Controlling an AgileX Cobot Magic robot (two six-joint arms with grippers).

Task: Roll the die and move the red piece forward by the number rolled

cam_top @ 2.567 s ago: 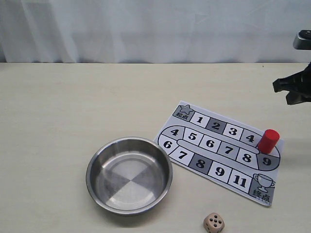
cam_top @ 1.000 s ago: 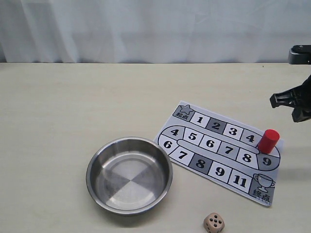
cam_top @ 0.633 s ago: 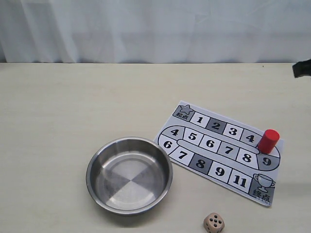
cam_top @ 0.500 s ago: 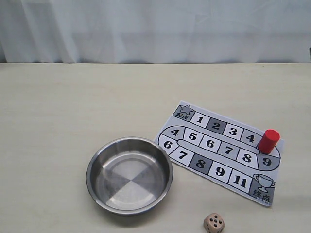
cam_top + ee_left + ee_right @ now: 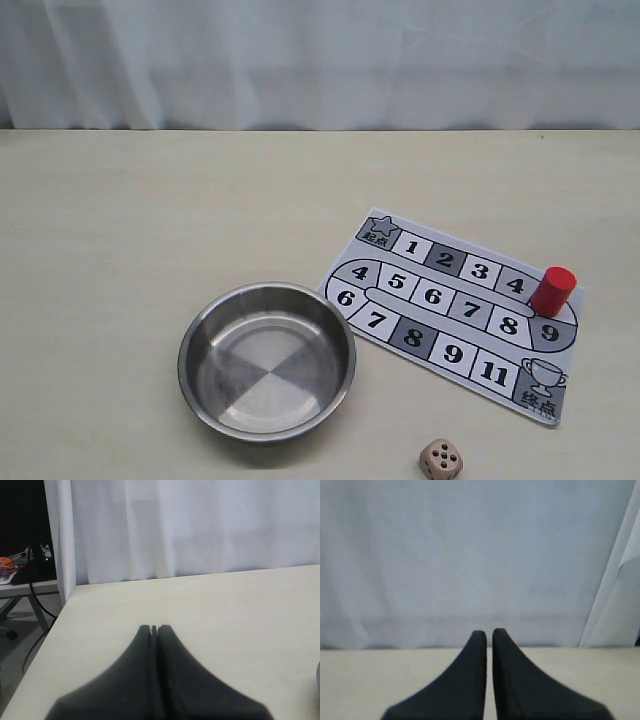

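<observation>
The red piece stands upright on the numbered board, at its right bend between squares 4 and 9. The die, a small wooden cube with black pips, rests on the table at the front edge, right of the steel bowl and outside it. Neither gripper shows in the exterior view. In the left wrist view my left gripper is shut and empty above bare tabletop. My right gripper has its fingers almost together with nothing between them, and it faces the white curtain.
The steel bowl has nothing in it and sits just left of the board. A white curtain runs along the table's back edge. In the left wrist view the table's side edge drops to a floor with cables.
The right gripper, at the right edge of the exterior view one second ago, has moved up and out of that view. Die, red piece and bowl have not moved.
</observation>
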